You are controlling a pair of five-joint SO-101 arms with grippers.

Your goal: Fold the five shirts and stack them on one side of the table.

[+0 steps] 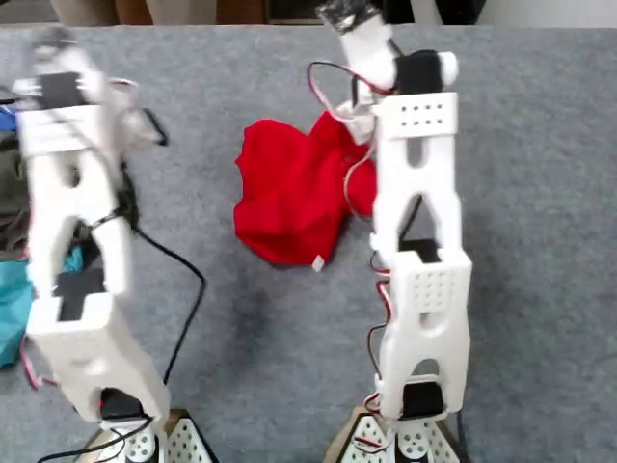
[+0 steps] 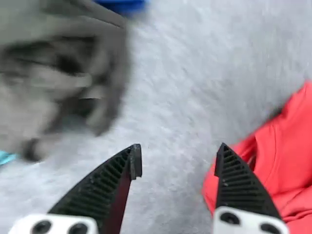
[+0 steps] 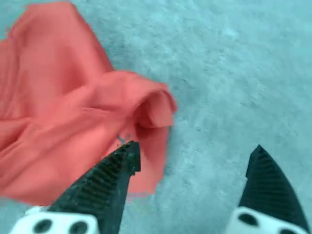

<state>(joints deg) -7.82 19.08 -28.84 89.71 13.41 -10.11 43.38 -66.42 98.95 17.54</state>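
A crumpled red shirt (image 1: 294,193) lies in the middle of the grey table. My right gripper (image 3: 195,153) is open well above the table, beside the red shirt's (image 3: 63,112) bunched edge, with nothing between its fingers. In the high view the right arm (image 1: 419,222) stretches along the shirt's right side. My left gripper (image 2: 178,156) is open over bare table, between a grey shirt (image 2: 58,73) and the red shirt (image 2: 282,146). The left arm (image 1: 72,193) stands at the table's left.
A teal shirt (image 1: 12,309) and a dark grey one (image 1: 8,183) lie at the left edge, with a bit of blue cloth (image 2: 122,6) beyond. Black cables (image 1: 188,289) run across the table between the arms. Bare grey table (image 1: 540,193) spreads to the right.
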